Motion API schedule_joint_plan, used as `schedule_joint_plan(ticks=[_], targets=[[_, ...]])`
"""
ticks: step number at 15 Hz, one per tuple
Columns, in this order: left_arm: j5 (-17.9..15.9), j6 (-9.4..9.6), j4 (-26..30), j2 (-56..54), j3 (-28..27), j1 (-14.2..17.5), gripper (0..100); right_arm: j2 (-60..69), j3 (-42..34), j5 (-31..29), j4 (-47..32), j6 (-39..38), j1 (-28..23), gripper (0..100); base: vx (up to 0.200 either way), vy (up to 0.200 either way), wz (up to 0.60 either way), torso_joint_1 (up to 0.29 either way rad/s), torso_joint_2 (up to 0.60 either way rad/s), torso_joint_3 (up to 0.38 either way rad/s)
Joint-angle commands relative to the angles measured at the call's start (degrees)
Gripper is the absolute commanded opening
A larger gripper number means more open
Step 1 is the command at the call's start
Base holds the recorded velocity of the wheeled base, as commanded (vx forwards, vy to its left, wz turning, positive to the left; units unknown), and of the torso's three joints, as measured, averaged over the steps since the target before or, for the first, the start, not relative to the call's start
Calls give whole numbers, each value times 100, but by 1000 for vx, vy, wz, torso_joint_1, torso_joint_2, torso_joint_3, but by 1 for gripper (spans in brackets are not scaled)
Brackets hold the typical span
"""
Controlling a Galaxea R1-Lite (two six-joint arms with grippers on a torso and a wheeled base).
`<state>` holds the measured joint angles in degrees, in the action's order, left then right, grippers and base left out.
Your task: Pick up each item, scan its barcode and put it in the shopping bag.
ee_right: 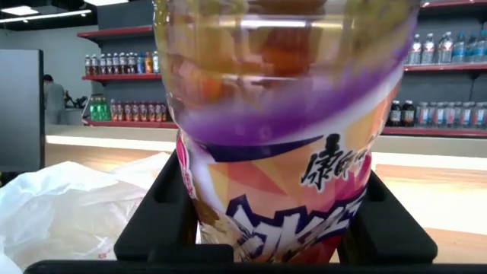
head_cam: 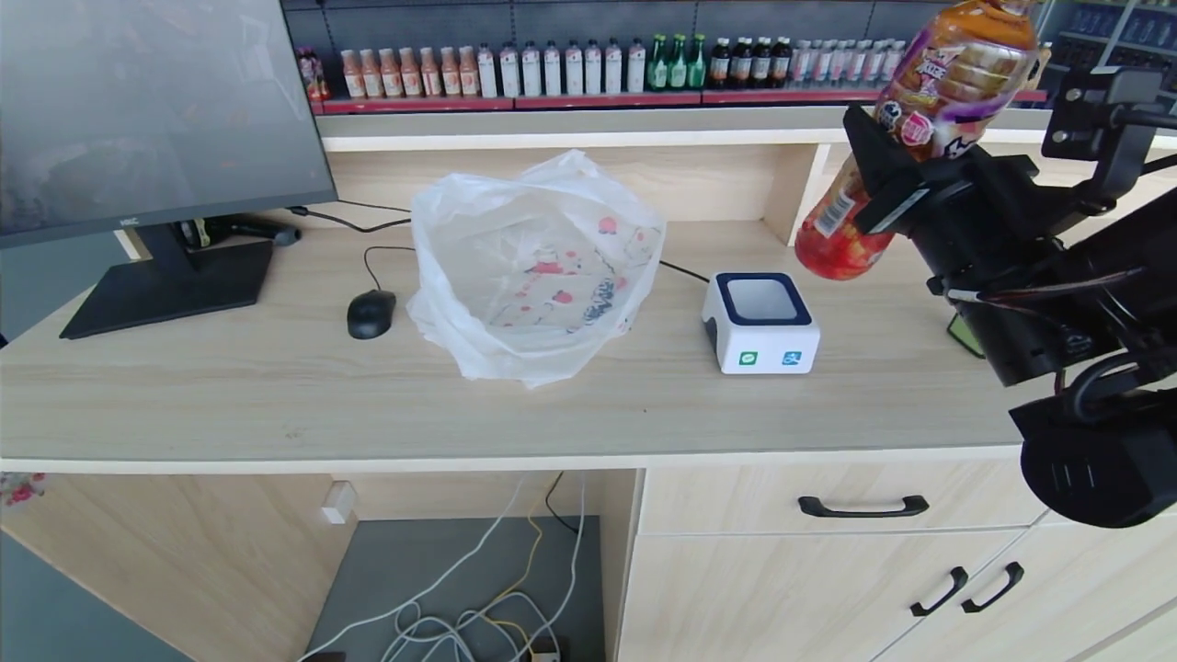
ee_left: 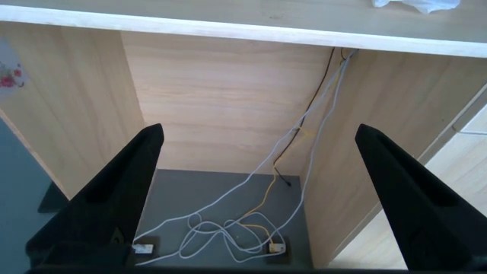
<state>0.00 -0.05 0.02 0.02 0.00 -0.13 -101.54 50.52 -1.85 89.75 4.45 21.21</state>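
My right gripper point(head_cam: 906, 175) is shut on a drink bottle point(head_cam: 919, 119) with an orange and purple label, held tilted in the air above and right of the white barcode scanner point(head_cam: 761, 322). The bottle's barcode faces left, its base pointing down toward the counter. In the right wrist view the bottle point(ee_right: 285, 114) sits between the black fingers point(ee_right: 163, 209). The white plastic shopping bag point(head_cam: 538, 262) stands open on the counter, left of the scanner. My left gripper point(ee_left: 255, 198) hangs open in front of the counter edge, facing the cables in the desk's leg space.
A monitor point(head_cam: 147, 110) stands at the counter's back left with a black mouse point(head_cam: 371, 313) beside the bag. A raised shelf ledge point(head_cam: 588, 129) runs behind the counter. Drawers with black handles point(head_cam: 862, 507) sit below at the right. A green item point(head_cam: 964, 336) lies behind my right arm.
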Motion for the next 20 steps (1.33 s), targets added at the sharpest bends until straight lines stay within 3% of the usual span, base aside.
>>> schedule_joint_plan(ticks=[1, 13, 20], targets=[[0, -4, -2, -2, 0, 13, 100, 11, 11, 1, 25, -23, -108, 0, 0, 200, 0, -2, 7, 2], [0, -13, -2, -2, 0, 13, 100, 20, -42, 1, 25, -32, -126, 0, 0, 200, 0, 3, 1, 2], [0, 5, -2, -2, 0, 5, 100, 20, -323, 1, 25, 12, -21, 0, 0, 0, 0, 0, 0, 0]])
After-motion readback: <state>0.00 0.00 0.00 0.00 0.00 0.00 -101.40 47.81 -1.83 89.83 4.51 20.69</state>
